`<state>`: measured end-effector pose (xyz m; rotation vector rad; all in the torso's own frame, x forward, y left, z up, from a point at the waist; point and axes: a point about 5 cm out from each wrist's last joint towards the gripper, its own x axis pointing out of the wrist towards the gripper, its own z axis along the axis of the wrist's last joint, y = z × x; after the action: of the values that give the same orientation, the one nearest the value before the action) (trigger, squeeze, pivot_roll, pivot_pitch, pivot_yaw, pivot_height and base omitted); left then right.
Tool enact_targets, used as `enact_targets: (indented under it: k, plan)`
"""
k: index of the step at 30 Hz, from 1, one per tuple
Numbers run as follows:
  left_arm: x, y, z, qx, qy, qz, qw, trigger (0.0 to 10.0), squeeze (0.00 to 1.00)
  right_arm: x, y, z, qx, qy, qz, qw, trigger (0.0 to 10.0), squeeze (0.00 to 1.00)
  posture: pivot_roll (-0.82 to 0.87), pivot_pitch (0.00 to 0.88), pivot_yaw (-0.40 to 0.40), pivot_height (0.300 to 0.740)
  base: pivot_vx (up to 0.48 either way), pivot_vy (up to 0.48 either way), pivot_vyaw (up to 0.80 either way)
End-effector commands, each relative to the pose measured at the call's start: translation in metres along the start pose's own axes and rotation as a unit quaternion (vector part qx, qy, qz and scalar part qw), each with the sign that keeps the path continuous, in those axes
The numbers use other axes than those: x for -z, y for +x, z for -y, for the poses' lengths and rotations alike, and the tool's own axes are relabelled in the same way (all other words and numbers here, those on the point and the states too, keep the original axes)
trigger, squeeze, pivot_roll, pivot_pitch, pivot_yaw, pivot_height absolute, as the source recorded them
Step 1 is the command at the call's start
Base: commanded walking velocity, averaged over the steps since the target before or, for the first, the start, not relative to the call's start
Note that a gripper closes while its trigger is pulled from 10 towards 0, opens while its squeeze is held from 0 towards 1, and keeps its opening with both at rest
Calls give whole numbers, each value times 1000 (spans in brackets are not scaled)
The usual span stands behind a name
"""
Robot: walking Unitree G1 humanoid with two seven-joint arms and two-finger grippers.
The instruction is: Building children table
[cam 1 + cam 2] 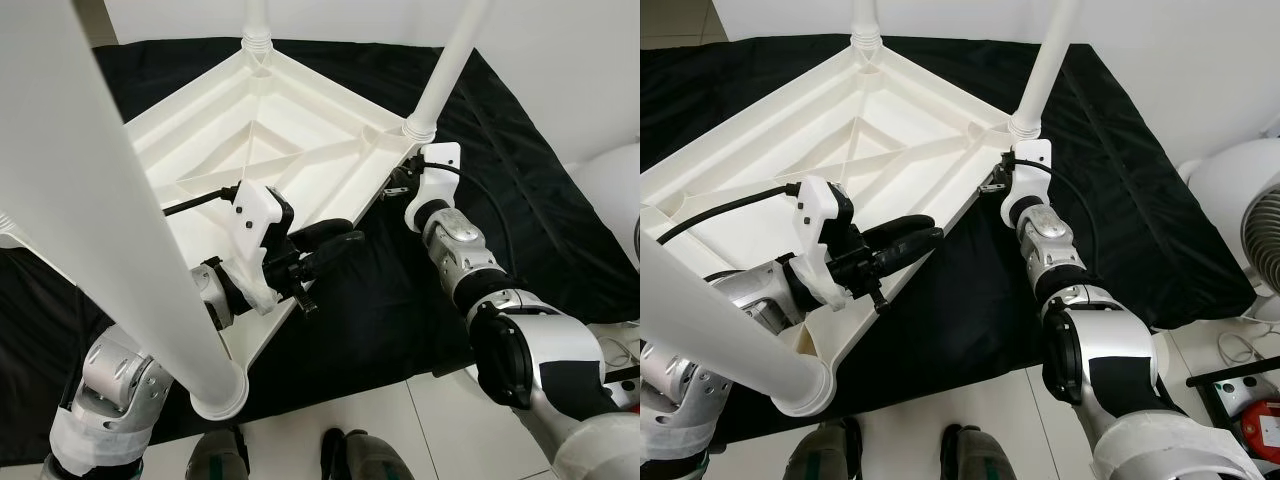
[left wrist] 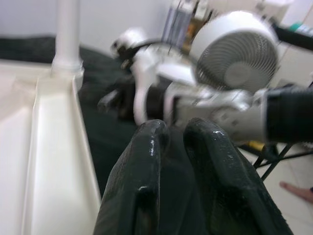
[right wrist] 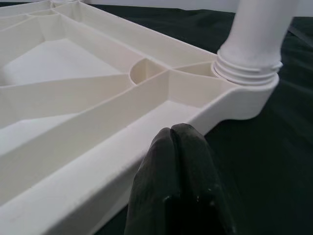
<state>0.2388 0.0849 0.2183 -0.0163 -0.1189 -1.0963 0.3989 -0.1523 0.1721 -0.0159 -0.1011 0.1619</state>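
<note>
Lying upside down on a black cloth (image 1: 400, 310), the white kids' table (image 1: 280, 140) is taken as landmark. Nearest the robot, a leg (image 1: 110, 220) is seen seated in the near corner socket. The left end effector (image 1: 325, 245) hovers at the table's near-right rim, fingers slightly open, nothing held. Farther along that rim, the right end effector (image 3: 176, 161) is closed and empty, just beside the right-corner leg (image 1: 450, 60), which looks screwed in. A far-corner leg (image 1: 257, 20) also stands. Assembly is judged mostly done; fourth corner can't be checked. Beyond the cloth: tiled floor, white wall, a fan (image 1: 1265, 225) to the right.
</note>
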Motion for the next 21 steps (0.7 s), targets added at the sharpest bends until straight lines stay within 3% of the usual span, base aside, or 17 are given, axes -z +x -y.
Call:
enact_targets:
  k: [1,4,6,7,9,12,15,18,21]
  plan:
    - [8,6,1,7,8,-6,1000,10000,0,10,-9,8,18,-2,9,1000,10000,0,165,136,-81,740,0,0,0]
    - [10,13,-1,-14,-2,-4,1000,10000,0,14,-15,10,21,0,17,1000,10000,0,162,133,-84,740,0,0,0]
    - [12,34,1,-39,-29,8,999,10000,0,29,-38,13,34,21,43,998,10000,0,148,122,-78,740,0,0,0]
    - [12,34,1,-39,-29,8,999,10000,0,29,-38,13,34,21,43,998,10000,0,148,122,-78,740,0,0,0]
    - [13,43,0,-33,-32,12,999,10000,0,38,-63,12,42,30,62,997,10000,0,122,115,-64,740,0,0,0]
    - [12,38,-8,-10,-6,21,1000,10000,0,40,-91,13,62,36,77,994,10000,0,103,110,-49,740,0,0,0]
    - [11,37,-9,-7,1,22,1000,10000,0,40,-96,13,68,36,79,994,10000,0,103,110,-49,740,0,0,0]
    - [9,25,-12,36,20,21,999,10000,0,39,-120,20,90,35,85,992,10000,0,82,107,-34,740,0,0,0]
    - [9,25,-12,36,20,21,999,10000,0,39,-120,20,90,35,85,992,10000,0,82,107,-34,740,0,0,0]
